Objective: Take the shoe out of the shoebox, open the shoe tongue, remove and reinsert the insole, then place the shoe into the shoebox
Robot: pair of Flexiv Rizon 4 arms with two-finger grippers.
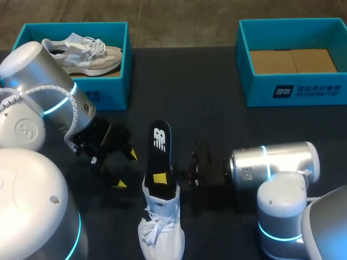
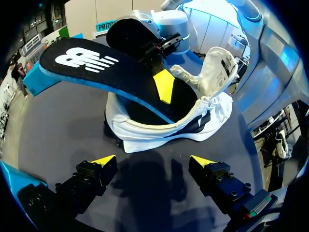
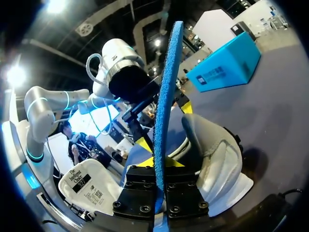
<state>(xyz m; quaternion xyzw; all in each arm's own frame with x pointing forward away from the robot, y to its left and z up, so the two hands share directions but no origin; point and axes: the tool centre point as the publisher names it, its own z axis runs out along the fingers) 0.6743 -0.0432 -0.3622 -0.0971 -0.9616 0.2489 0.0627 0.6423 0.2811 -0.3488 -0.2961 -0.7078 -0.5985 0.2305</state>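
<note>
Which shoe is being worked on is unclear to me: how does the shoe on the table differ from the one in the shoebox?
The table shoe is white and upright; the boxed shoe is greyish and lies on its side. The table shoe's insole sticks out, gripped by the right end effector; the boxed shoe is untouched. Both are laced sneakers.

The left arm (image 1: 32,70) and right arm (image 1: 276,160) are cased in rounded silver-white shells banded with cyan light; the left gripper (image 2: 153,162) is formed of black, screwed, yellow-tipped blocks.
</note>
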